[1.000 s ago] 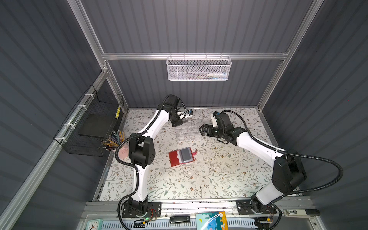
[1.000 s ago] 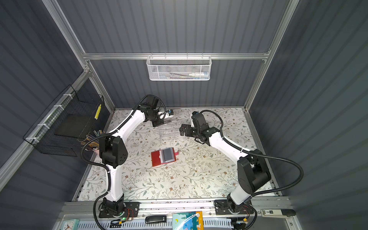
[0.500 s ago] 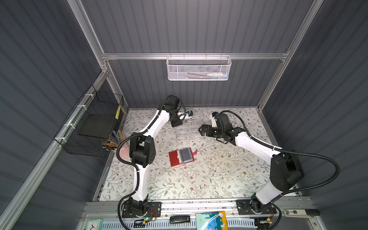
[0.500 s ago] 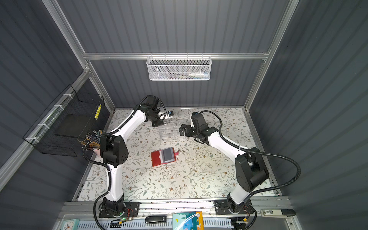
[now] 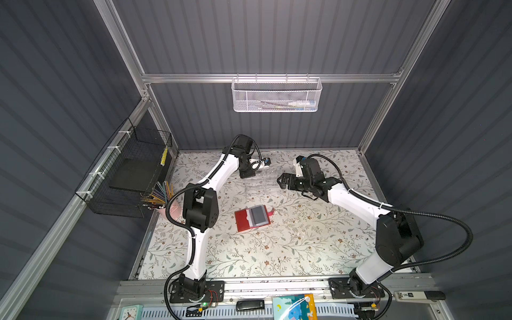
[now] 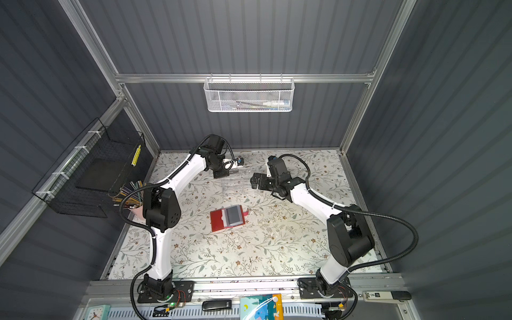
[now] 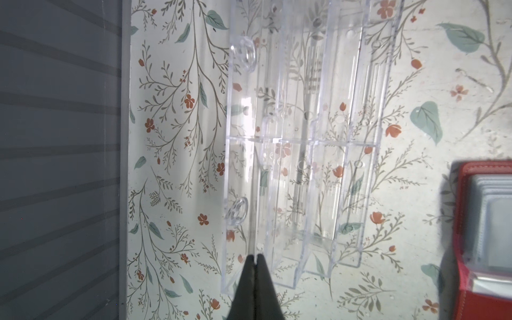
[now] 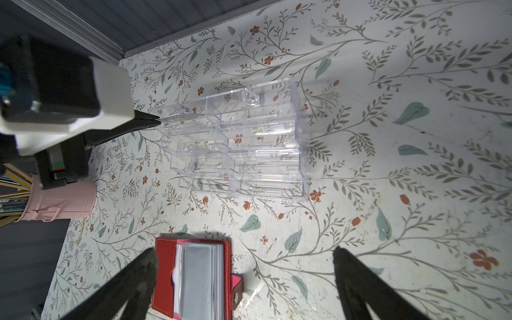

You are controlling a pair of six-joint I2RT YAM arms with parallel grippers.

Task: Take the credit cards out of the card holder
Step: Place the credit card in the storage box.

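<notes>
1. Left gripper (image 7: 256, 259) first: two black tapered fingers pressed flat together, with just a hairline slit at the tips. They hang above the edge of the clear, hard acrylic compartment organizer (image 7: 304, 138) and do not touch it. Whether a thin thing is nipped in that slit, I cannot tell.
2. Right gripper (image 8: 243, 250): spread wide, its matte black fingers (image 8: 138, 277) far apart with nothing between them. In a top view it hangs (image 5: 279, 181) just beside the organizer, on the side opposite the left gripper.
3. The organizer is glossy, see-through and rectangular. Thin dividers cut it into long narrow compartments stepped in tiers, and the table's print shows straight through.
4. The red leather-like card holder (image 5: 243, 223) lies open and flat near the middle of the table. It is nearer the arm bases than the organizer, apart from it, and neither gripper touches it.
5. Inside is a stack of clear plastic sleeves (image 8: 217, 263). A flat grey-blue credit card (image 8: 196, 277) shows through the top sleeve. The strap tab (image 8: 237, 295), pink with a round metal snap, sticks out at the side.
6. The table (image 5: 304, 243) is pale and matte, printed with leaves and small red flowers, and scuffed in places. A pink ridged cup (image 8: 61, 202) of pencils stands at its edge.
</notes>
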